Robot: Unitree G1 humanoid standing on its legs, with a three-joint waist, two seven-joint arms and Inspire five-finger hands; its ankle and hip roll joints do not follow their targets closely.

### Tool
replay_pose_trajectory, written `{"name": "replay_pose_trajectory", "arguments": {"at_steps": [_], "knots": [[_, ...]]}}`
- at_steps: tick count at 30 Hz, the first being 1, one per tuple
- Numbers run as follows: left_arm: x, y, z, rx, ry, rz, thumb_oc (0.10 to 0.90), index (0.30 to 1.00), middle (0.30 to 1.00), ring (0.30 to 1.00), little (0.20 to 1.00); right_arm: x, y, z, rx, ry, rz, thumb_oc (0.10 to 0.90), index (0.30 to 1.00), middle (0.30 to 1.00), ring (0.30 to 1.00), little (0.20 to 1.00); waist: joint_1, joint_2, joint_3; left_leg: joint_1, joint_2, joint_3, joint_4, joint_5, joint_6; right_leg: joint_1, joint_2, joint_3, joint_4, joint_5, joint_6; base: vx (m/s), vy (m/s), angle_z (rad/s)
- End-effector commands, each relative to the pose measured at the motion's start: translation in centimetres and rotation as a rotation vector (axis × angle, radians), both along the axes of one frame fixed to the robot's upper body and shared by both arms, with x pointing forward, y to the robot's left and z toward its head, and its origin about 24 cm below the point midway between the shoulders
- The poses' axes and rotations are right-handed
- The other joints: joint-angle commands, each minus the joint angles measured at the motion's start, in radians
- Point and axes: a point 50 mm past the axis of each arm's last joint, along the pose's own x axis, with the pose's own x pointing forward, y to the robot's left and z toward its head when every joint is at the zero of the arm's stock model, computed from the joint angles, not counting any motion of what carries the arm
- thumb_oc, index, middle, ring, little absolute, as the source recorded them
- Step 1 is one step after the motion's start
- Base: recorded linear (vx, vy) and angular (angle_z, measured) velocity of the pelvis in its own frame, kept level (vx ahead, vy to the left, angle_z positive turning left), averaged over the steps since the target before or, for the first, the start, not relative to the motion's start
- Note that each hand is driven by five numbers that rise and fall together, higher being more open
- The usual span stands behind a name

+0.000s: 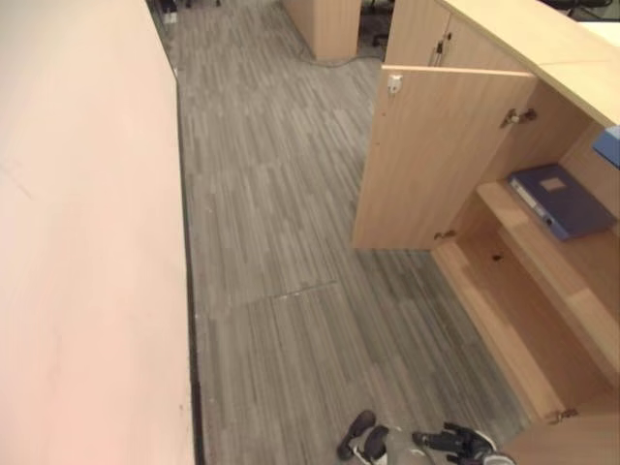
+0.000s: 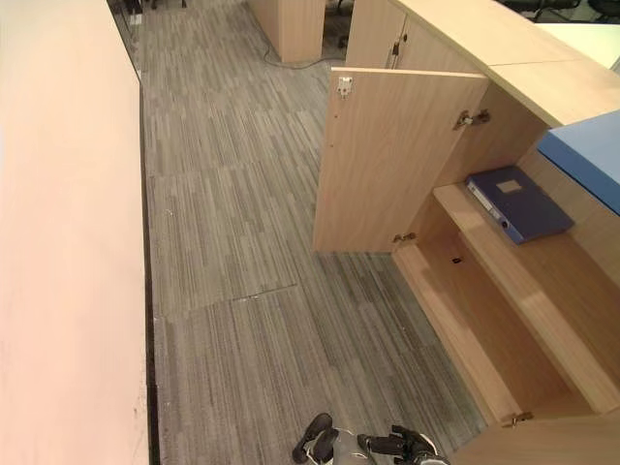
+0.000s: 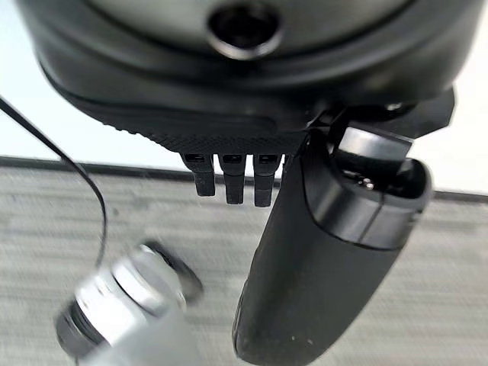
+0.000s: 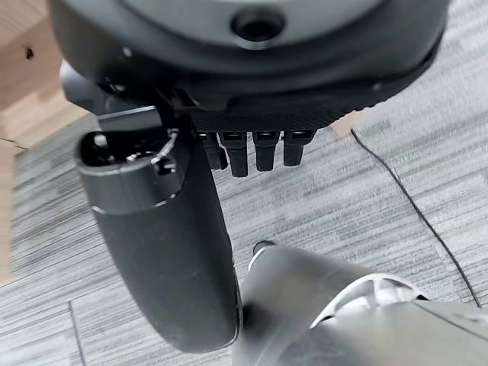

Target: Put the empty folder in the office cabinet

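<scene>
A dark blue folder (image 1: 560, 200) lies flat on the middle shelf (image 1: 572, 276) of the open wooden office cabinet (image 2: 504, 320) at the right. The cabinet's door (image 1: 436, 155) stands swung out toward the room. My left hand (image 3: 229, 91) hangs over the grey floor beside a pale wall, fingers (image 3: 232, 179) straight, holding nothing. My right hand (image 4: 252, 76) hangs over the carpet near the cabinet's base, fingers (image 4: 252, 152) straight and empty too.
A large beige surface (image 1: 87, 242) runs along the whole left side. Grey striped carpet (image 1: 281, 242) lies between it and the cabinet. A light blue flat thing (image 2: 586, 160) juts in at the right edge above the folder. More wooden cabinets (image 1: 325, 24) stand at the far end.
</scene>
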Motion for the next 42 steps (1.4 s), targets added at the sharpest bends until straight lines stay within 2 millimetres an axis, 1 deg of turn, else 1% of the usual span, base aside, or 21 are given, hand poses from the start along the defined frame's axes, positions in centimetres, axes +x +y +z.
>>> {"name": "replay_pose_trajectory", "arguments": {"at_steps": [1,2,3,4,5,6,7,8,9,10,11,12,13,15,18,20,24,30,35,36,42], "knots": [[0.6,1.5,0.5,0.076,-0.021,0.001,0.800,0.900,0.900,0.900,0.900,-3.5,0.7,-1.2,-0.014,0.159,0.044,0.800,0.900,0.900,0.900,0.900,-0.007,-0.005,0.019,0.025,-0.037,0.040,-0.032,0.204,-0.005,0.110,-0.032,0.070,-0.141,0.103,0.159,0.36,-0.273,-0.49],[0.5,1.3,0.5,0.066,-0.018,-0.004,0.800,0.900,0.900,0.900,0.900,-3.4,0.5,-1.1,-0.018,0.152,0.040,0.800,0.900,0.900,0.900,0.900,-0.005,-0.006,0.018,-0.009,-0.056,0.067,0.074,0.266,-0.026,0.169,-0.002,0.077,-0.197,0.097,0.154,0.21,-0.174,-0.42],[0.5,1.3,0.5,0.066,-0.018,-0.004,0.800,0.900,0.900,0.900,0.900,-3.4,0.5,-1.1,-0.019,0.152,0.040,0.800,0.900,0.900,0.900,0.900,-0.005,-0.005,0.020,-0.011,-0.055,0.068,0.080,0.264,-0.026,0.173,0.002,0.077,-0.205,0.101,0.153,0.22,-0.224,-0.30],[0.6,1.1,0.4,0.059,-0.023,0.000,0.800,0.900,0.900,0.900,0.900,-3.3,0.2,-1.0,-0.025,0.146,0.025,0.800,0.900,0.900,0.900,0.900,-0.003,-0.006,0.021,-0.053,-0.082,0.104,0.209,0.359,-0.073,0.232,0.026,0.078,-0.262,0.108,0.141,0.15,-0.188,-0.17],[0.5,1.0,0.4,0.053,-0.022,0.002,0.800,0.900,0.900,0.900,0.900,-3.3,0.0,-0.9,-0.029,0.145,0.013,0.800,0.900,0.900,0.900,0.900,0.003,-0.018,0.026,-0.104,-0.080,0.152,0.280,0.364,-0.075,0.264,0.025,0.077,-0.292,0.110,0.135,0.24,-0.290,-0.03],[0.3,0.8,0.3,0.043,-0.020,0.008,0.800,0.900,0.900,0.900,0.900,-3.1,-0.2,-0.8,-0.037,0.139,0.001,0.800,0.900,0.900,0.900,0.900,0.017,-0.052,0.038,-0.217,-0.075,0.236,0.363,0.286,-0.041,0.320,0.004,0.078,-0.341,0.111,0.135,0.13,-0.165,-0.10],[0.3,0.9,0.3,0.044,-0.020,0.007,0.800,0.900,0.900,0.900,0.900,-3.1,-0.2,-0.8,-0.036,0.139,0.001,0.800,0.900,0.900,0.900,0.900,0.021,-0.050,0.036,-0.224,-0.071,0.240,0.376,0.278,-0.040,0.318,0.008,0.081,-0.342,0.111,0.134,0.20,-0.130,-0.02],[-0.4,0.9,0.2,0.042,0.001,0.015,0.800,0.900,0.900,0.900,0.900,-2.6,0.0,-0.8,-0.031,0.131,0.008,0.800,0.900,0.900,0.900,0.900,0.042,-0.087,0.045,-0.317,-0.060,0.284,0.323,0.166,0.009,0.358,-0.016,0.099,-0.367,0.122,0.157,0.17,-0.026,-0.41],[-0.7,1.0,0.3,0.047,0.005,0.024,0.800,0.900,0.900,0.900,0.900,-2.3,0.2,-0.8,-0.029,0.124,0.018,0.800,0.900,0.900,0.900,0.900,0.051,-0.095,0.045,-0.345,-0.052,0.282,0.279,0.166,0.008,0.371,-0.019,0.116,-0.374,0.120,0.164,0.27,-0.011,-0.48],[-1.3,1.3,0.3,0.051,0.019,0.046,0.800,0.900,0.900,0.900,0.900,-1.7,0.5,-0.7,-0.028,0.113,0.046,0.800,0.900,0.900,0.900,0.900,0.084,-0.096,0.051,-0.376,-0.014,0.231,0.140,0.278,-0.023,0.405,-0.001,0.160,-0.388,0.111,0.163,0.22,0.033,-0.72],[-1.5,1.4,0.3,0.052,0.023,0.060,0.800,0.900,0.900,0.900,0.900,-1.5,0.6,-0.7,-0.028,0.110,0.053,0.800,0.900,0.900,0.900,0.900,0.096,-0.090,0.051,-0.370,0.017,0.197,0.045,0.345,-0.039,0.419,0.009,0.179,-0.390,0.103,0.161,0.30,0.091,-0.62],[-1.9,1.4,0.3,0.049,0.015,0.124,0.800,0.900,0.900,0.900,0.900,-1.4,0.8,-0.7,-0.028,0.108,0.060,0.800,0.900,0.900,0.900,0.900,0.113,-0.089,0.056,-0.407,0.092,0.152,-0.092,0.416,-0.059,0.442,0.006,0.215,-0.382,0.077,0.165,0.14,0.105,-0.71],[-1.8,1.3,0.3,0.048,0.013,0.122,0.800,0.900,0.900,0.900,0.900,-1.3,0.8,-0.7,-0.029,0.106,0.058,0.800,0.900,0.900,0.900,0.900,0.113,-0.085,0.057,-0.417,0.091,0.154,-0.093,0.436,-0.053,0.434,0.005,0.206,-0.384,0.093,0.161,0.14,0.132,-1.14],[-2.6,0.7,0.0,0.029,0.023,0.172,0.800,0.900,0.900,0.900,0.900,-2.1,0.8,-0.9,-0.026,0.133,0.058,0.800,0.900,0.900,0.900,0.900,0.122,-0.067,0.048,-0.459,0.148,0.106,-0.151,0.468,-0.073,0.452,0.001,0.261,-0.375,0.074,0.171,0.20,0.205,-1.21],[-3.4,0.7,0.0,0.025,0.050,0.180,0.800,0.900,0.900,0.900,0.900,-3.1,0.9,-1.1,-0.024,0.167,0.075,0.800,0.900,0.900,0.900,0.900,0.127,-0.045,0.030,-0.439,0.167,0.089,-0.151,0.484,-0.086,0.476,0.017,0.282,-0.385,0.070,0.174,0.18,0.156,-0.63],[-3.9,0.2,-0.2,0.012,0.059,0.178,0.800,0.900,0.900,0.900,0.900,-4.6,0.8,-1.4,-0.023,0.213,0.079,0.800,0.900,0.900,0.900,0.900,0.135,-0.017,-0.005,-0.405,0.150,0.054,-0.151,0.480,-0.112,0.515,0.029,0.280,-0.427,0.072,0.180,0.32,0.285,-0.36],[-3.6,0.3,-0.1,0.015,0.053,0.163,0.800,0.900,0.900,0.900,0.900,-5.7,1.1,-1.6,-0.004,0.246,0.064,0.800,0.900,0.900,0.900,0.900,0.138,-0.014,-0.029,-0.376,0.109,0.062,-0.151,0.488,-0.107,0.540,-0.012,0.275,-0.450,0.093,0.209,0.20,0.240,0.10],[-2.6,1.5,0.3,0.058,0.029,0.151,0.800,0.900,0.900,0.900,0.900,-4.7,2.5,-1.8,0.028,0.224,0.087,0.800,0.900,0.900,0.900,0.900,0.142,-0.044,-0.055,-0.319,0.008,0.127,-0.151,0.422,-0.047,0.533,-0.129,0.270,-0.452,0.159,0.285,0.16,0.253,-0.10],[-2.5,1.7,0.4,0.067,0.026,0.147,0.800,0.900,0.900,0.900,0.900,-3.9,3.0,-1.8,0.041,0.197,0.094,0.800,0.900,0.900,0.900,0.900,0.140,-0.052,-0.063,-0.303,-0.023,0.147,-0.151,0.401,-0.023,0.528,-0.170,0.269,-0.449,0.182,0.312,0.09,0.134,-0.26],[-2.8,1.8,0.4,0.067,0.040,0.141,0.800,0.900,0.900,0.900,0.900,-3.5,3.4,-1.8,0.053,0.176,0.087,0.800,0.900,0.900,0.900,0.900,0.132,-0.059,-0.071,-0.295,-0.048,0.165,-0.151,0.385,-0.011,0.528,-0.198,0.263,-0.450,0.199,0.329,0.09,0.119,-0.11],[-3.1,1.9,0.4,0.066,0.053,0.127,0.800,0.900,0.900,0.900,0.900,-4.1,3.6,-1.9,0.060,0.192,0.085,0.800,0.900,0.900,0.900,0.900,0.113,-0.069,-0.075,-0.286,-0.072,0.185,-0.151,0.367,0.007,0.521,-0.228,0.257,-0.450,0.239,0.350,0.06,0.076,-0.14]]}}
